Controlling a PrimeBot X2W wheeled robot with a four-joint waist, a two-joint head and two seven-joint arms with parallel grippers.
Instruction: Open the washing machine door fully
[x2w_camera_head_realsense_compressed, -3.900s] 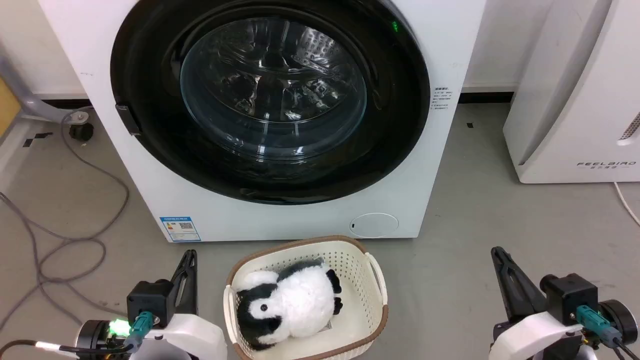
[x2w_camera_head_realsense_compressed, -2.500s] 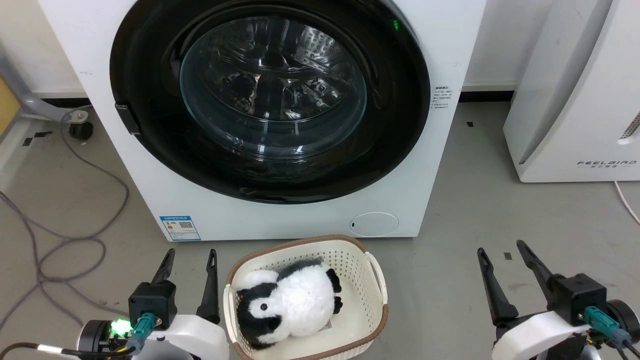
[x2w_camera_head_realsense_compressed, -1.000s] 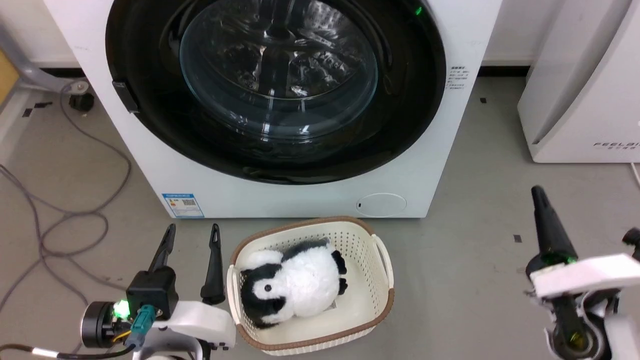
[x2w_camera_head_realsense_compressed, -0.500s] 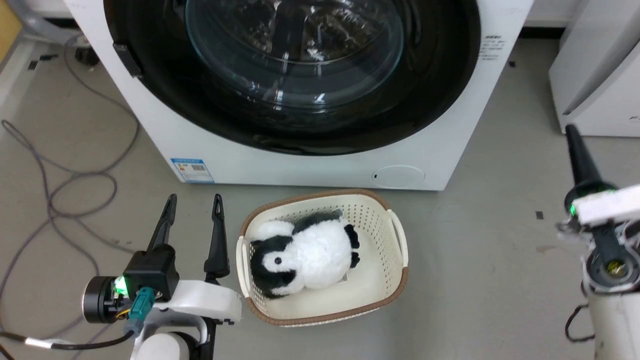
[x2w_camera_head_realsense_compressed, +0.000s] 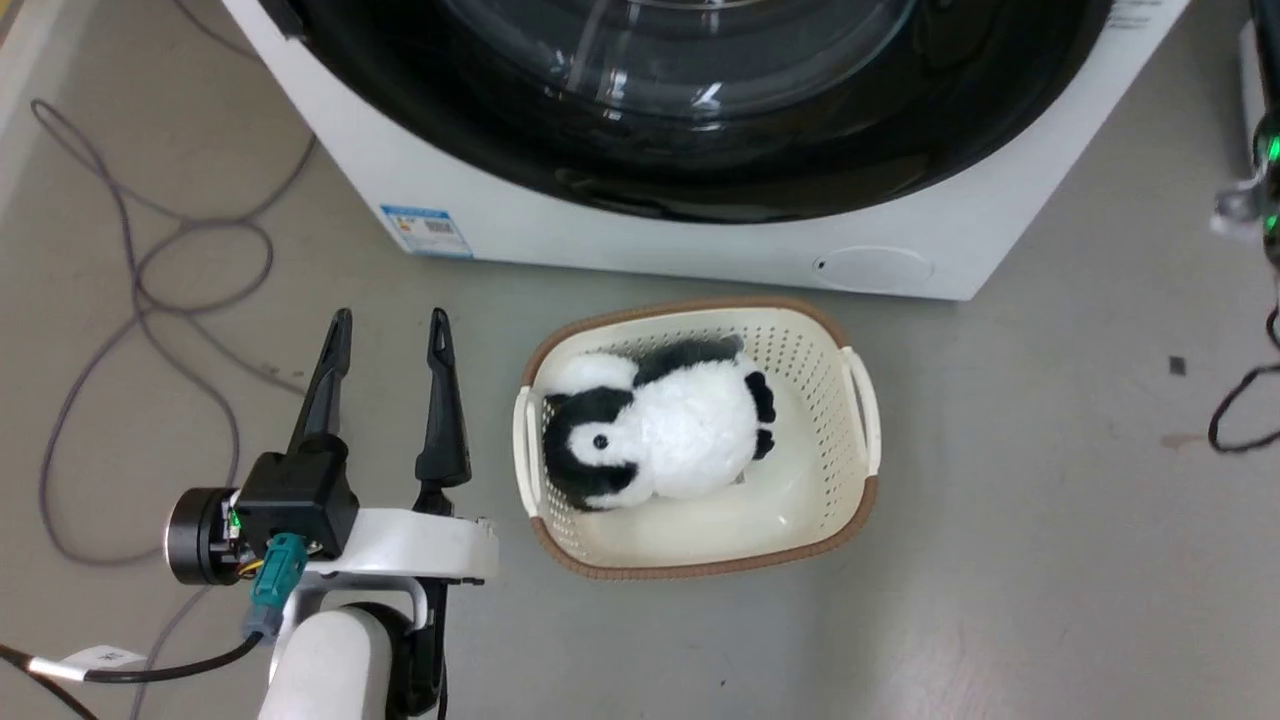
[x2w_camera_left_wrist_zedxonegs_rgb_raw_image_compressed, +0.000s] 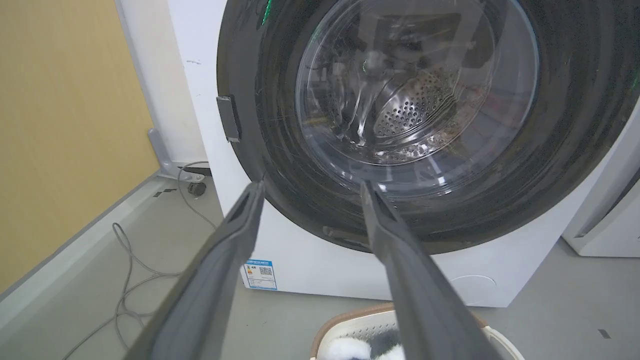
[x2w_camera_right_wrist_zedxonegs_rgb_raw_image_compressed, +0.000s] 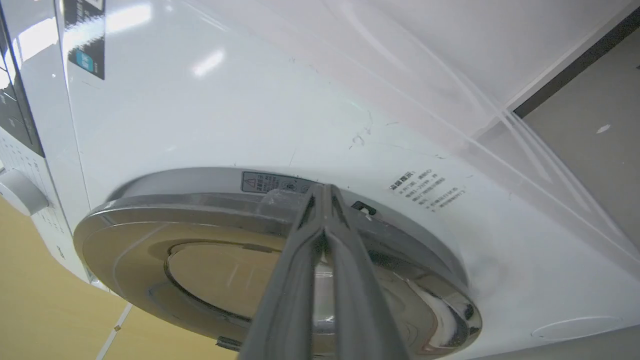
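Note:
The washing machine (x2w_camera_head_realsense_compressed: 700, 245) is a white box, and its glossy black washing machine door (x2w_camera_left_wrist_zedxonegs_rgb_raw_image_compressed: 400, 100) lies shut against the front, with the steel drum visible through the glass bowl. A small grey tab (x2w_camera_left_wrist_zedxonegs_rgb_raw_image_compressed: 229, 118) sits on the door's left rim. My left gripper (x2w_camera_head_realsense_compressed: 388, 325) is open low over the floor, left of the basket, pointing at the machine; its fingers (x2w_camera_left_wrist_zedxonegs_rgb_raw_image_compressed: 240, 225) frame the door's lower left. My right gripper (x2w_camera_right_wrist_zedxonegs_rgb_raw_image_compressed: 323, 189) is shut with nothing in it, tips at the door's right rim (x2w_camera_right_wrist_zedxonegs_rgb_raw_image_compressed: 210, 197) beside a warning label.
A cream basket (x2w_camera_head_realsense_compressed: 860, 380) holding a black-and-white plush penguin (x2w_camera_head_realsense_compressed: 660, 430) stands on the floor just before the machine. Grey cables (x2w_camera_head_realsense_compressed: 150, 260) loop on the floor at left. A yellow wall (x2w_camera_left_wrist_zedxonegs_rgb_raw_image_compressed: 65, 125) is left of the machine, and a white appliance (x2w_camera_left_wrist_zedxonegs_rgb_raw_image_compressed: 607, 225) stands at its right.
The head camera has tilted down and closer. Both grippers opened early on; the right one then shut and rose to the machine's right side. The left arm moved a little.

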